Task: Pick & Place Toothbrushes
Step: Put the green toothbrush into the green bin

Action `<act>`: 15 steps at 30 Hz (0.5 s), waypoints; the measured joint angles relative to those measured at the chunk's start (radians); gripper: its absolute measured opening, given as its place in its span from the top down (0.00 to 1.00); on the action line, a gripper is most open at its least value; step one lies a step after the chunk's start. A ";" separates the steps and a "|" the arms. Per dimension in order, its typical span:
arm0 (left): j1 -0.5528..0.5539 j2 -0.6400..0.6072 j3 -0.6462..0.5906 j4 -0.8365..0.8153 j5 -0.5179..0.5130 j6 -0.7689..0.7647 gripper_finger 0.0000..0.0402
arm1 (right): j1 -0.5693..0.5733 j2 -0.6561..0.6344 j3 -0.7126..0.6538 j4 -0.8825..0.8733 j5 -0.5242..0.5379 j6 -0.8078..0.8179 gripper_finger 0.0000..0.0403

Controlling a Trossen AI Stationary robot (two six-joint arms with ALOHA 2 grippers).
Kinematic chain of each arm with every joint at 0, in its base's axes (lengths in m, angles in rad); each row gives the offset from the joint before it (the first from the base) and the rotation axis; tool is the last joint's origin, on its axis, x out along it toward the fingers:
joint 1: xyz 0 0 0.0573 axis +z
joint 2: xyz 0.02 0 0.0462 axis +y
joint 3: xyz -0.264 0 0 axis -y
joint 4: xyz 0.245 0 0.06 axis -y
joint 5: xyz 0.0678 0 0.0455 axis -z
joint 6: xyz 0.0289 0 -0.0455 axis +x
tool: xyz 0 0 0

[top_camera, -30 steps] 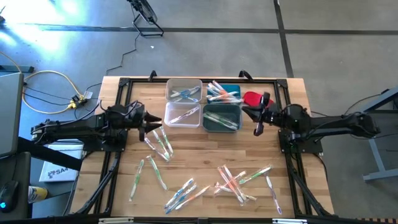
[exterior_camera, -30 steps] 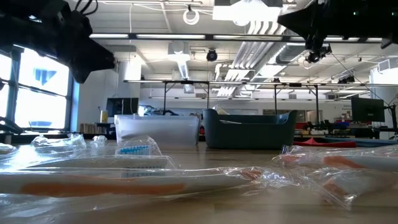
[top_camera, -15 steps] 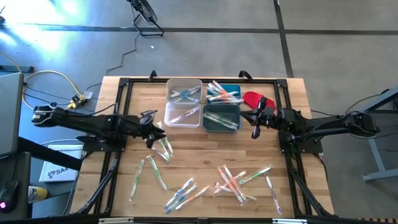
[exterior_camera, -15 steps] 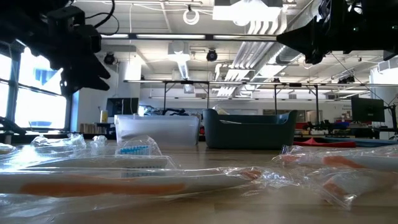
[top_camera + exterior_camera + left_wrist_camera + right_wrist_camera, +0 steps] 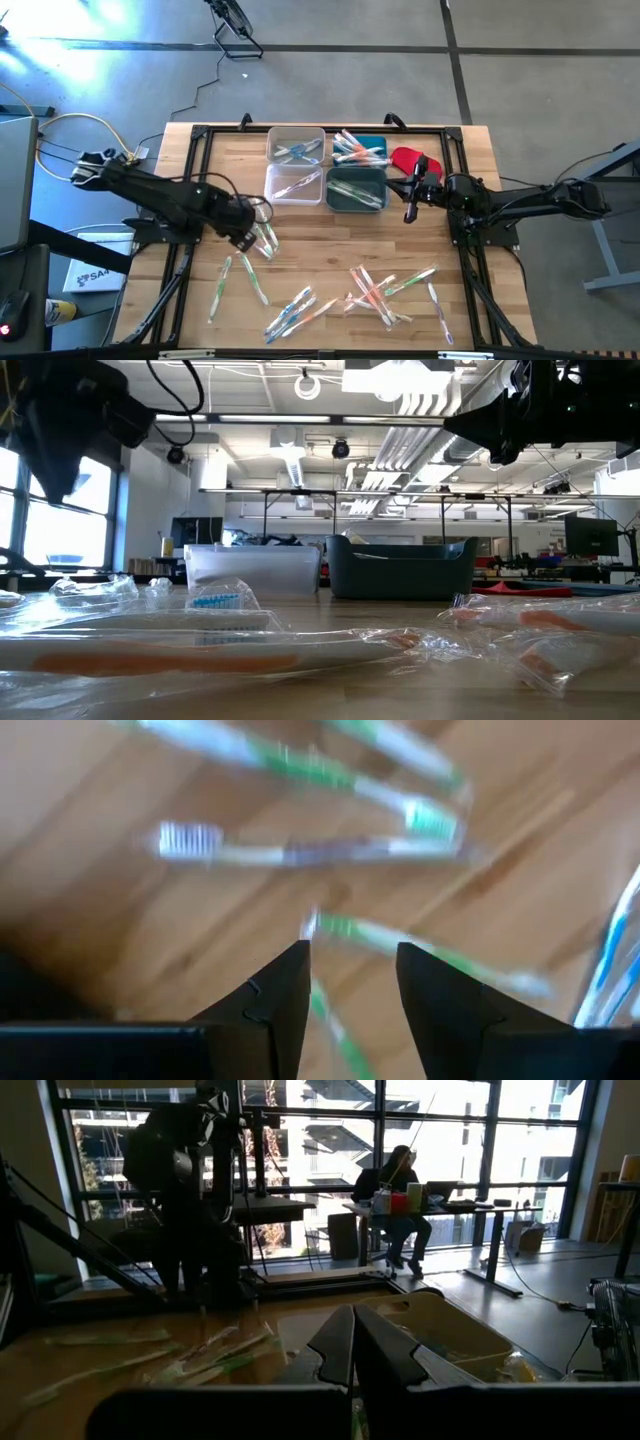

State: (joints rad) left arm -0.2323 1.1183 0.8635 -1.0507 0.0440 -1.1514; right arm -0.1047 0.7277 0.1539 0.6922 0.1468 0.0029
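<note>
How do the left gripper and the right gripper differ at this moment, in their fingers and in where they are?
The left gripper has its fingers open; the right gripper has its fingers shut together.

The left gripper points down over green toothbrushes lying loose on the table; the right gripper waits beside the dark bin, with no toothbrush under it.

Both hold nothing.
</note>
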 joint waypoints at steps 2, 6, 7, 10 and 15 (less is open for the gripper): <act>-0.037 0.034 0.021 -0.007 0.026 -0.028 0.63 | 0.000 0.000 0.000 -0.001 0.000 0.000 0.99; -0.114 0.066 0.023 0.005 0.062 -0.094 0.63 | 0.000 0.000 0.000 -0.008 0.000 0.000 0.99; -0.132 0.072 0.022 -0.001 0.068 -0.109 0.63 | 0.000 0.000 0.000 -0.009 0.000 0.000 0.99; -0.175 0.078 0.022 -0.032 0.102 -0.181 0.63 | 0.000 0.000 0.000 -0.008 -0.010 0.003 0.99; -0.243 0.080 0.022 -0.041 0.082 -0.325 0.63 | 0.000 0.000 0.000 -0.008 -0.056 0.003 0.99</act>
State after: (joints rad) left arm -0.4752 1.1982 0.8852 -1.0913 0.1262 -1.4762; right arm -0.1043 0.7280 0.1539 0.6838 0.0906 0.0055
